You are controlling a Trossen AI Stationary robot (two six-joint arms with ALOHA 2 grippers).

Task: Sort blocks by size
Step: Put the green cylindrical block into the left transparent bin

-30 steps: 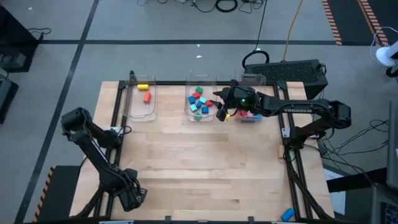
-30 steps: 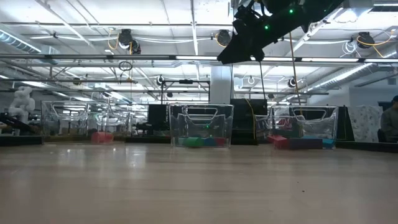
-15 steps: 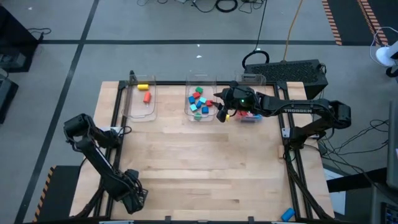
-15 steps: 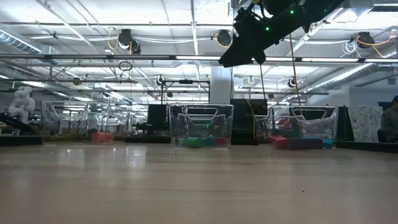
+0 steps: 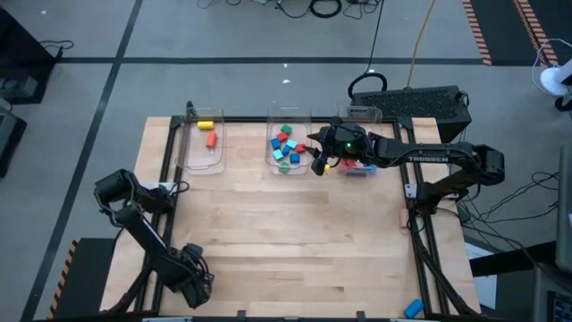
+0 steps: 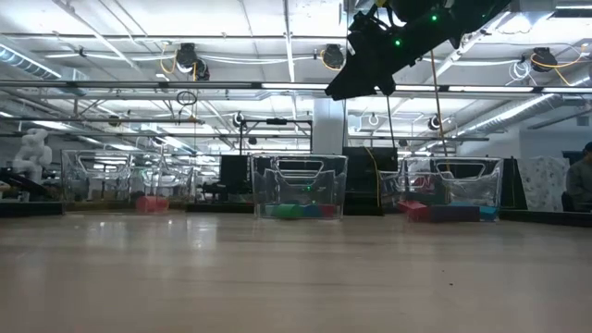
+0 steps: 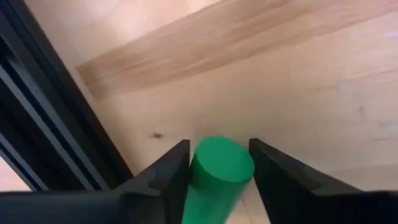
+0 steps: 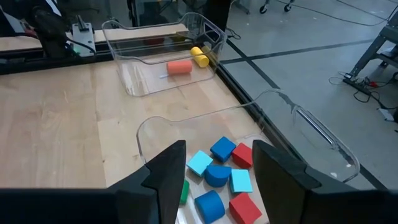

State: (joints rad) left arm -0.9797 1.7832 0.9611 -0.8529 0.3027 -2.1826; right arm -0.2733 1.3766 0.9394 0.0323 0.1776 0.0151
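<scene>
My left gripper (image 5: 197,279) is at the table's near left corner, shut on a green cylinder block (image 7: 219,163), close by the black frame rail (image 7: 56,124). My right gripper (image 5: 317,162) hangs open and empty over the right rim of the middle clear bin (image 5: 288,148); it also shows in its wrist view (image 8: 217,152). That bin holds several blue, red, cyan and green blocks (image 8: 217,177). The left bin (image 5: 204,143) holds a yellow cylinder (image 8: 199,56) and an orange-red one (image 8: 180,67). The right bin (image 5: 359,168) holds red and blue pieces. My left gripper pinches the green cylinder by its curved sides (image 7: 199,180) between the two fingers. The cylinder lies along the fingers, and its flat round end (image 7: 222,158) sticks out past the fingertips. Whether it touches the table, I cannot tell.
The three clear bins stand in a row along the table's far edge. Bare wood (image 5: 295,241) lies between them and the near edge. A black frame (image 5: 168,161) runs along the table's left and right sides. A black case (image 5: 420,103) sits behind the far right corner.
My left arm's elbow has dropped toward the table's near edge, and its gripper has come down low at the near left corner. My right gripper has kept still over the middle bin.
</scene>
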